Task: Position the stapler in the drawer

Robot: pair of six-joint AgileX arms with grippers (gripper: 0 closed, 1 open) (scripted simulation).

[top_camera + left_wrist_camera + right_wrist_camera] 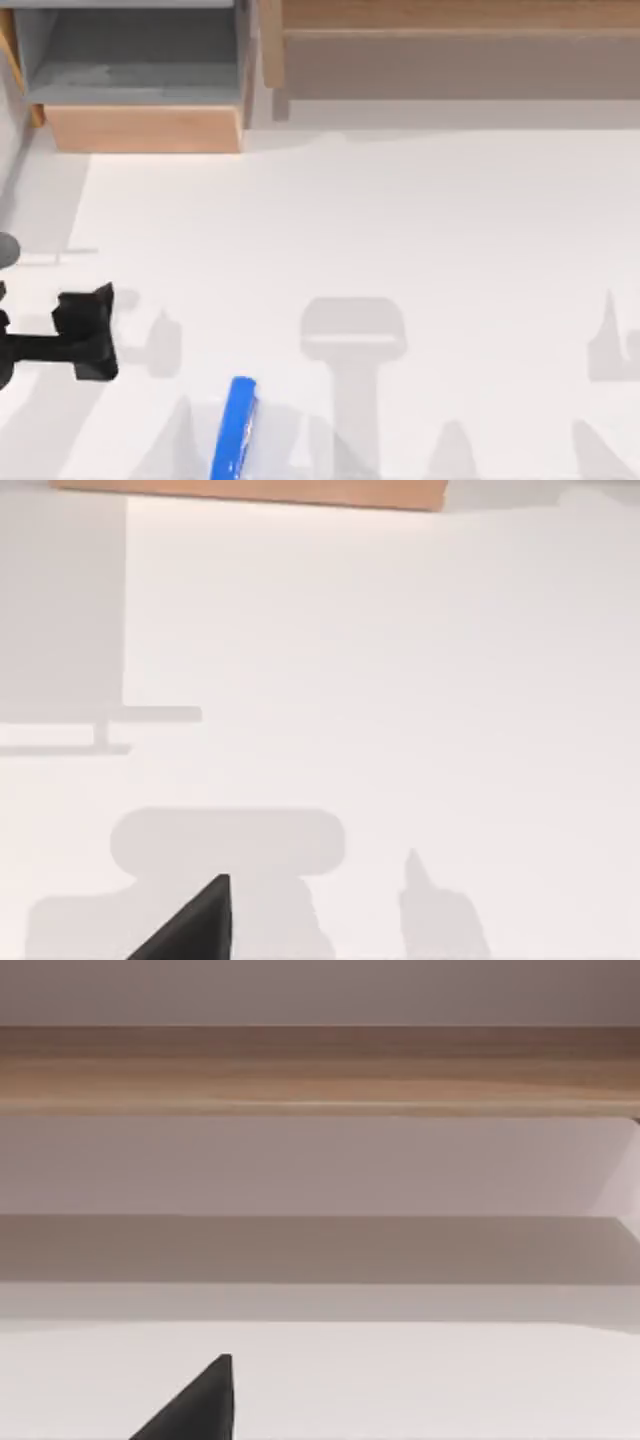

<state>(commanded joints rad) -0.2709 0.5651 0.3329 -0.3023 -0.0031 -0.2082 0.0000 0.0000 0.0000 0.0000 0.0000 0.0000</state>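
Note:
The bright-blue stapler (235, 428) lies flat on the white table near the front edge, left of centre, its long side running front to back. The drawer (140, 128) stands pulled out at the back left, with a light-wood front panel and a bare grey inside. My left gripper (108, 332) hovers open at the table's left side, well left of the stapler and a little behind it, holding nothing. One of its dark fingers (195, 925) shows in the left wrist view, with the drawer's front panel (250, 490) far ahead. A dark part of my right gripper (195, 1405) faces the wooden ledge.
A long wooden ledge (450, 30) runs along the back right, next to the drawer; it also spans the right wrist view as the ledge (320, 1070). White table surface (400, 230) stretches between the stapler and the drawer.

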